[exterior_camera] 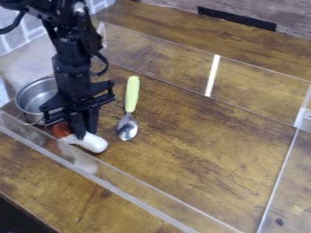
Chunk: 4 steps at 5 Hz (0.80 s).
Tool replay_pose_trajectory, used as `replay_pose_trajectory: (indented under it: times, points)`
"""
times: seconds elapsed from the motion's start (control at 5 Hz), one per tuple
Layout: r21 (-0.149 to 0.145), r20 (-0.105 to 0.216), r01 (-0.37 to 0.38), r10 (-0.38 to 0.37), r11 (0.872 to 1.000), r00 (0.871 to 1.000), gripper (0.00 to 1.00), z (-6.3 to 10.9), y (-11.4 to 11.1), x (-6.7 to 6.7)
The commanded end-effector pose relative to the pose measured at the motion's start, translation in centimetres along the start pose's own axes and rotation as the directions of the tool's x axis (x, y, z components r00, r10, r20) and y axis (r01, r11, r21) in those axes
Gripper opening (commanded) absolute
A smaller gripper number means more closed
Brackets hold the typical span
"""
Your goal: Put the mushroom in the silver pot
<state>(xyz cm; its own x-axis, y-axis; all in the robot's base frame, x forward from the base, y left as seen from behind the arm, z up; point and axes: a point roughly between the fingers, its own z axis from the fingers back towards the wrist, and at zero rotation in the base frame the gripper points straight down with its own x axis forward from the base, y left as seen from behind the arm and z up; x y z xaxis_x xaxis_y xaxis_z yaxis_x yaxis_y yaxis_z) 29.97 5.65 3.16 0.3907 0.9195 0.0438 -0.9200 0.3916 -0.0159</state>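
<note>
We see one black arm coming down from the upper left, its gripper [83, 130] pointing straight down at the wooden worktop [206, 155]. The jaws are drawn in close together, pinched on the mushroom [87, 141], which lies on the worktop near the left edge. We make out the cream-white stem poking out to the lower right of the fingertips and a bit of reddish-brown cap on the left side, partly hidden by the gripper. The mushroom looks to be resting on the wood, not lifted; we can't tell for sure because the fingers cover the contact.

The silver pot [36, 94] sits just behind and left of the gripper, at the far left of the worktop, partly blocked by the arm. Its rim shows, but most of the inside is hidden. The mushroom is outside the pot, just in front of it.

A metal spoon [130, 111] with a yellow-green handle lies just right of the gripper, bowl toward us, handle pointing away. It is near the mushroom but apart from it.

A clear panel edge runs along the front of the worktop, and a bright light streak shows on the wood to the right.
</note>
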Motion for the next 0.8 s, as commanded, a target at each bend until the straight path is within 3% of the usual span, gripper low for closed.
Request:
replay_pose_trajectory:
  times: [0.0,0.4,0.6]
  points:
    - [0.016,0.009,0.042,-0.042,0.999,0.999,0.0,-0.31,1.09,0.32]
    - [0.023,0.022,0.184,-0.184,0.983,0.983,0.0,-0.41,1.11,0.42]
    - [0.031,0.029,0.148,-0.149,0.988,0.988,0.0,0.33,0.74,0.45]
